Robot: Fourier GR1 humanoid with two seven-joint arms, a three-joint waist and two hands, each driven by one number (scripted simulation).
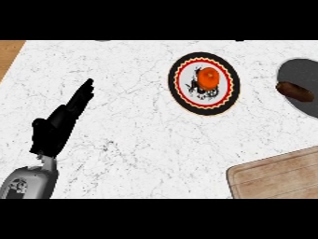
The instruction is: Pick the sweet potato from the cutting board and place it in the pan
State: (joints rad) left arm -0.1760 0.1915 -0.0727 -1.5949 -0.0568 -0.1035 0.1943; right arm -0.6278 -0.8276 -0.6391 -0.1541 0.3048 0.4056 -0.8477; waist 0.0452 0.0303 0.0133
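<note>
A brown sweet potato [295,91] lies in the dark grey pan [314,84] at the right edge, near the pan's left rim. The wooden cutting board [285,175] fills the lower right corner and its visible surface is bare. My left hand [57,125] rests at the lower left with its fingers straight and pointing up and right, holding nothing. It is far from the pan and the board. My right hand does not show anywhere in the head view.
A round plate [189,95] with a black, red and white rim sits at the upper middle, carrying an orange fruit [209,78]. White marble counter [134,140] stretches between the left hand and the board. Wooden floor shows at the far left.
</note>
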